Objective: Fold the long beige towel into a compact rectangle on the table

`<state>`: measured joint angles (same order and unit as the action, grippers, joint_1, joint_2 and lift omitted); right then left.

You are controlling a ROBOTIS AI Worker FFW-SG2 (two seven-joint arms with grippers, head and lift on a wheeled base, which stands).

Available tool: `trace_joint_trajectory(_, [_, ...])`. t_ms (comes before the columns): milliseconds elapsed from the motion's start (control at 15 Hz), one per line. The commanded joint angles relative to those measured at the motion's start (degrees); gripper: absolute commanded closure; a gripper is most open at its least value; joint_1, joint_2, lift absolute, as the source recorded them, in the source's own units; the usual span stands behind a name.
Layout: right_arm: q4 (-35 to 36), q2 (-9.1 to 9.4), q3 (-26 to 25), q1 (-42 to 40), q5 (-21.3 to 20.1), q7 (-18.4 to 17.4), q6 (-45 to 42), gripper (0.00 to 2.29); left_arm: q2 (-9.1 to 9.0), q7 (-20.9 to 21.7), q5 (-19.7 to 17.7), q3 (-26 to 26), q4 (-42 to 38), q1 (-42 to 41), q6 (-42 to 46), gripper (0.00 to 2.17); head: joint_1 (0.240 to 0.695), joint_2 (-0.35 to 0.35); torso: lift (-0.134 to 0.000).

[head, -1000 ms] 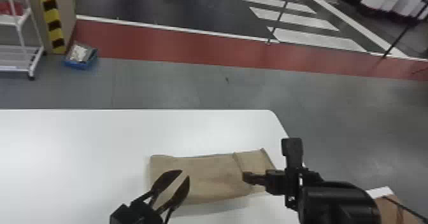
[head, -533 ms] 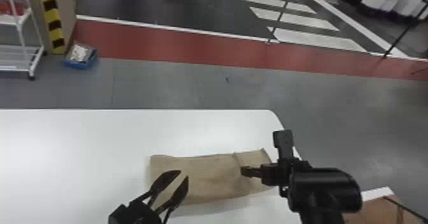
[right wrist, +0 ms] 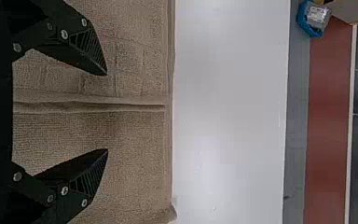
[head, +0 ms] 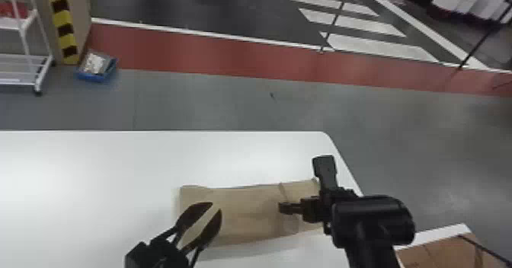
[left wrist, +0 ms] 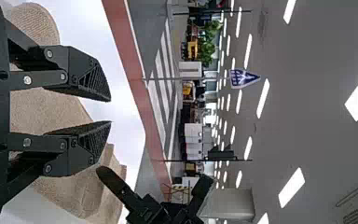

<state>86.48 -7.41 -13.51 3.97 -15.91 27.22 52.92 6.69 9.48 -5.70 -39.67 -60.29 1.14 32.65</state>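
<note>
Nearest, at the bottom of the head view left of centre, is the left gripper (head: 215,207), its jaws spread a little over the left end of the towel (head: 244,217). The right gripper (head: 303,183), at lower right, has its jaws wide apart over the towel's right part. Whether either touches the cloth I can't tell. The beige towel lies folded into a long flat strip at lower centre, with a fold (head: 282,191) crossing it near its right end; the right wrist view shows that fold between the spread jaws. Under it the white bench (head: 76,187) fills the lower left, its far corner right of centre. A cardboard box (head: 438,254) sits in the lower right corner. Beyond the bench comes grey floor (head: 228,103), then a blue bin (head: 97,77) and a white rack (head: 24,58) at upper left, a red strip (head: 213,56) across, and white stripes (head: 381,46) at upper right
</note>
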Motion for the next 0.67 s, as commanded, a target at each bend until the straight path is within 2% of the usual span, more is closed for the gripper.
trace_joint_trajectory(0, [-0.96,0.02,0.50,0.25,-0.53,-0.06,0.30,0.35,-0.09,0.01,-0.28,0.20,0.43,0.44,-0.09,0.84,0.695,-0.350,0.000])
trace_joint_trajectory(333, [-2.10,0.29,1.82,0.69,-0.44,-0.67,0.30,0.47,-0.18,0.01,-0.45,0.29,0.70,0.70,0.09,0.84,0.695,-0.350,0.000])
trace_joint_trajectory(600, [-1.22,0.29,1.38,-0.02,0.17,-0.67,1.00,0.72,-0.01,0.01,-0.54,0.38,0.61,0.70,0.09,0.84,0.695,-0.350,0.000])
